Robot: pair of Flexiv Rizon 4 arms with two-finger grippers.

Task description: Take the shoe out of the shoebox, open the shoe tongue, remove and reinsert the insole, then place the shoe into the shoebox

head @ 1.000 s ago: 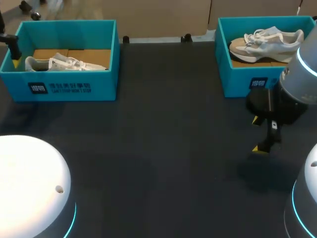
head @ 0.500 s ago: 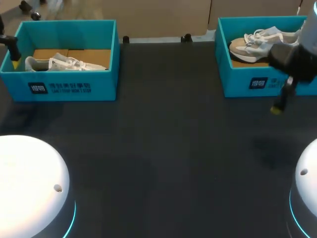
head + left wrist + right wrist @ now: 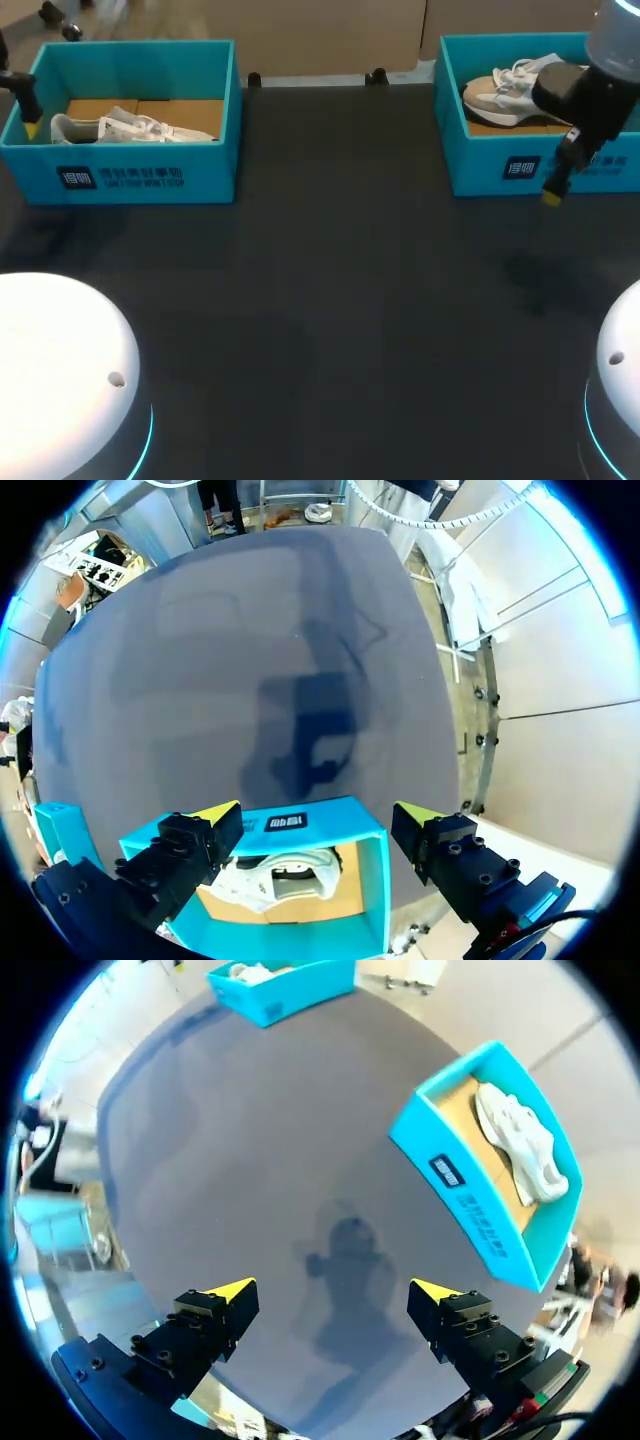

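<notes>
Nearest, the left arm's white domed base (image 3: 60,370) and the right arm's white domed base (image 3: 622,360) stand at the near corners of the matt black counter (image 3: 330,300). Further out, the right pincer (image 3: 553,192) hangs over the counter, fingers pointing down, just in front of the front wall of the right-hand teal open-topped shoebox (image 3: 490,170). In the right wrist view this pincer (image 3: 333,1290) is spread wide with nothing between its 2 yellow-tipped fingers. Only bare counter and its own shadow lie under it, and the right-hand shoebox (image 3: 450,1165) sits ahead and off to one side, apart from the fingers. Inside that box a grey-and-white lace-up sneaker (image 3: 520,90) lies on the brown cardboard floor. At the far left corner, well apart from the first box, stands the left-hand teal open-topped shoebox (image 3: 150,180) with a white lace-up shoe (image 3: 130,125) lying along its floor. The left pincer (image 3: 28,118) is at that box's outer end. In the left wrist view it (image 3: 315,815) is likewise wide open and grips nothing. The left-hand shoebox (image 3: 370,880) lies directly under it, with the white shoe (image 3: 275,870) below the gap between the 2 fingers, touched by neither.
</notes>
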